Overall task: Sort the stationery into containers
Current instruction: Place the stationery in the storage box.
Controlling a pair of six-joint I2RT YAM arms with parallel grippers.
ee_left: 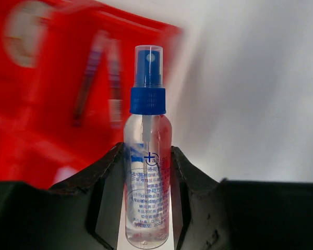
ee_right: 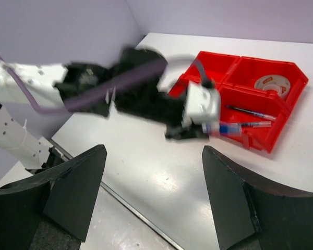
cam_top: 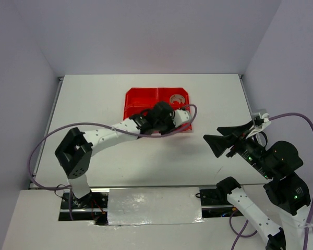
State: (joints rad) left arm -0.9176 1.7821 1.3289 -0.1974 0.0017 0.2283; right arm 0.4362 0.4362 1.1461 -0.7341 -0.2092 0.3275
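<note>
Since it belongs in a compartment, we are pinching the blue-capped bottle [ee_left: 147, 125] in the left hand [ee_left: 146, 156], which is partly closed round the bottle's body above the near side of the red bins [cam_top: 146, 99]. The right hand [ee_right: 154, 151] is hanging wide open and empty, well off to the right.

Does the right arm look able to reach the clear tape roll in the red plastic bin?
Probably yes: the tape roll lies uncovered in its red bin; the right gripper, jaws open, faces it; the left gripper holds a blue-capped bottle over nearer bins.
</note>
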